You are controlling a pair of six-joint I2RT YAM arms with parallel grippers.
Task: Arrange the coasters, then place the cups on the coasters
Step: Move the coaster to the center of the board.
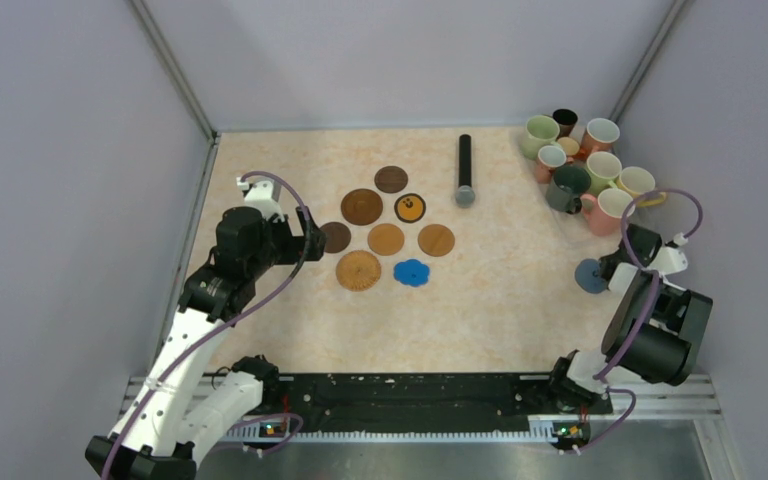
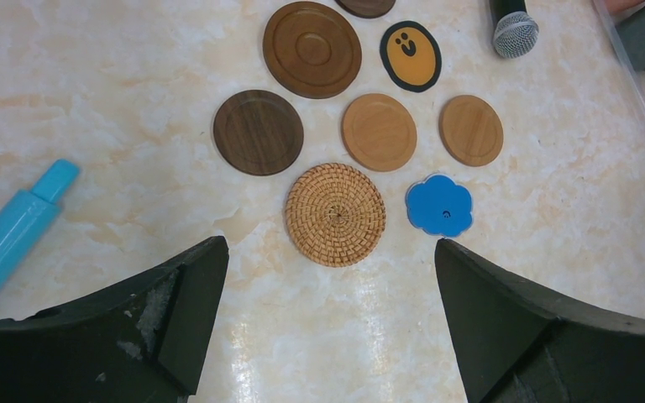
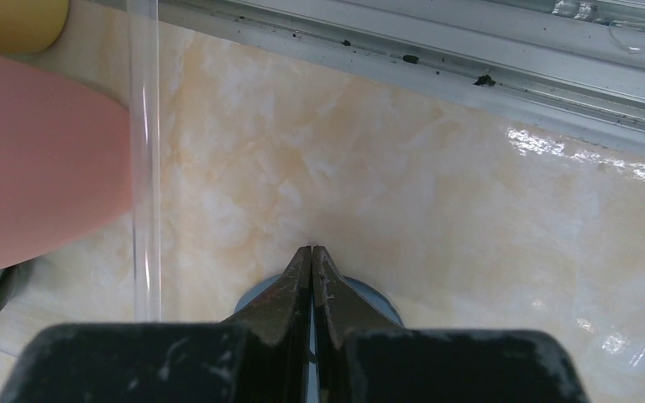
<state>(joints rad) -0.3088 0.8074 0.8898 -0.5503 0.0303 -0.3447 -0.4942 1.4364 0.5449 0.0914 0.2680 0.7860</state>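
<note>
Several coasters lie mid-table: a woven one [image 1: 358, 270] [image 2: 335, 214], a blue flower [image 1: 412, 272] [image 2: 440, 206], two tan discs [image 1: 385, 239] [image 1: 436, 240], brown discs [image 1: 361, 207] [image 1: 335, 237] and a black-and-orange one [image 1: 410, 207]. My left gripper [image 1: 315, 237] [image 2: 329, 241] hangs open and empty just left of them. A grey-blue coaster [image 1: 589, 276] [image 3: 382, 300] lies at the right. My right gripper [image 1: 607, 268] [image 3: 312, 249] is shut, its tips over this coaster; contact is unclear. The cups [image 1: 568, 187] cluster at the back right, a pink one [image 1: 608, 210] [image 3: 42, 168] nearest.
A long black cylinder with a grey tip [image 1: 465, 170] [image 2: 514, 29] lies behind the coasters. A light blue pen-like stick [image 2: 13, 231] lies left of my left gripper. The right wall's metal rail [image 3: 437, 59] runs close beyond the right gripper.
</note>
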